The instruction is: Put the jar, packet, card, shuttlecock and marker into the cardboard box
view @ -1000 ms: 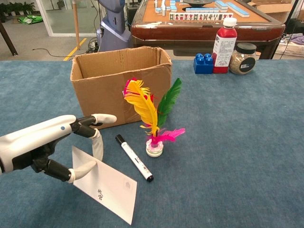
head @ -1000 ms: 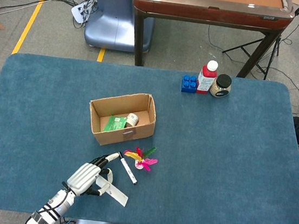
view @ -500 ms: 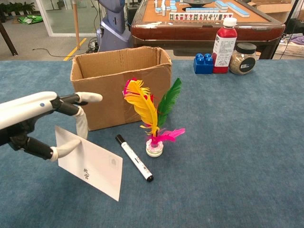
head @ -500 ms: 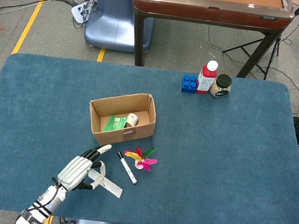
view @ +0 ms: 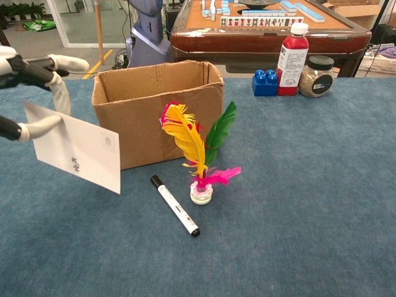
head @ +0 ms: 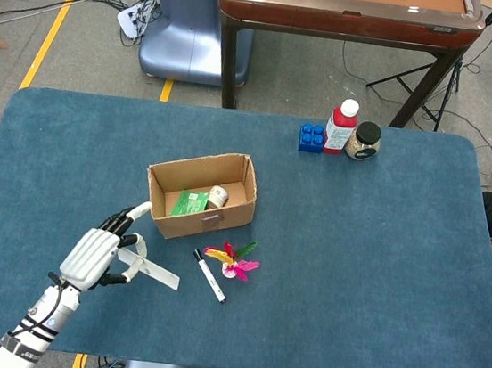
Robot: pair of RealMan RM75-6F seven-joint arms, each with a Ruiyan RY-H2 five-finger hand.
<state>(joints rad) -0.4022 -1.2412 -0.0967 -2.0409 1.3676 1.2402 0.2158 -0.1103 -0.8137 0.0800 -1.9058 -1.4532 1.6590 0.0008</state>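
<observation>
My left hand (head: 93,255) (view: 28,93) pinches a white card (head: 151,270) (view: 75,147) and holds it in the air, left of and a little in front of the cardboard box (head: 200,195) (view: 158,111). Inside the box lie a green packet (head: 189,202) and a small jar (head: 218,196). On the cloth in front of the box lie a black-and-white marker (head: 210,277) (view: 175,206) and a feathered shuttlecock (head: 233,261) (view: 199,154), standing on its base. A fingertip of my right hand shows at the right edge of the head view.
At the far right of the blue table (head: 352,269) stand a blue block (head: 311,137) (view: 265,83), a red bottle (head: 341,126) (view: 292,59) and a dark-lidded jar (head: 363,142) (view: 317,76). A wooden mahjong table (head: 349,4) stands behind.
My left hand has lifted the card off the cloth and carried it up and to the left, toward the box's left side. Marker and shuttlecock have not moved.
</observation>
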